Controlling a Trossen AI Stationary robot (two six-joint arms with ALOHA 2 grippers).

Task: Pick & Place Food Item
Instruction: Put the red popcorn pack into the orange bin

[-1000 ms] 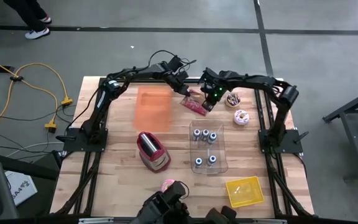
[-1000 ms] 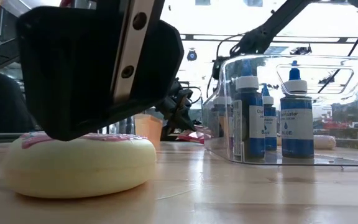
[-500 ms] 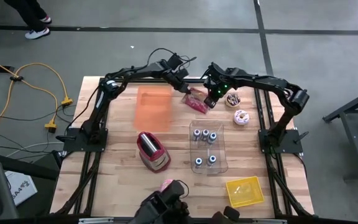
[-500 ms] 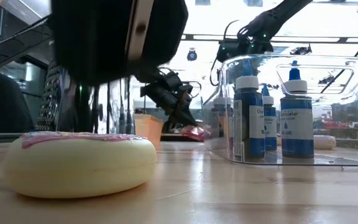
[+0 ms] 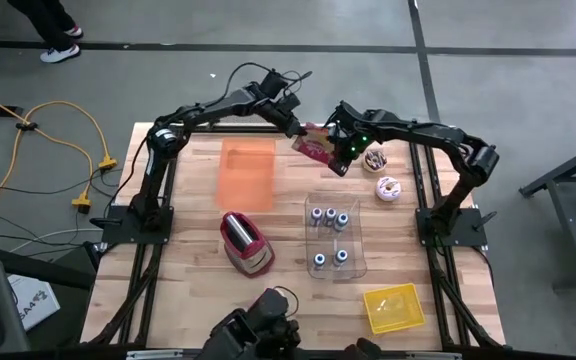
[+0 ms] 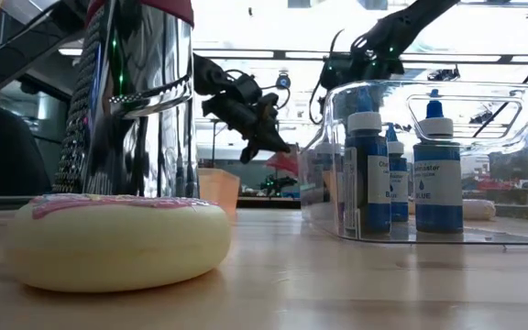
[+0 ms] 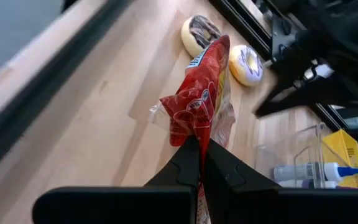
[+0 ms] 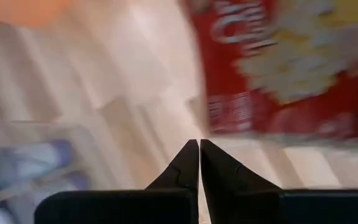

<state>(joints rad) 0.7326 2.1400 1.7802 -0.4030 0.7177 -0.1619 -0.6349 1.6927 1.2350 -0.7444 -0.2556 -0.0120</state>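
— Far side of the table, from the left?
— Orange tray (image 5: pixel 246 172) lying flat; beyond it, left gripper (image 5: pixel 294 128) clamped on the edge of a red snack bag (image 5: pixel 315 146), held up off the wood.
— And to the right?
— Right gripper (image 5: pixel 340 162) just beside the bag, fingers pressed together on nothing. Farther right, a chocolate doughnut (image 5: pixel 374 159) and a white-iced doughnut (image 5: pixel 388 188).
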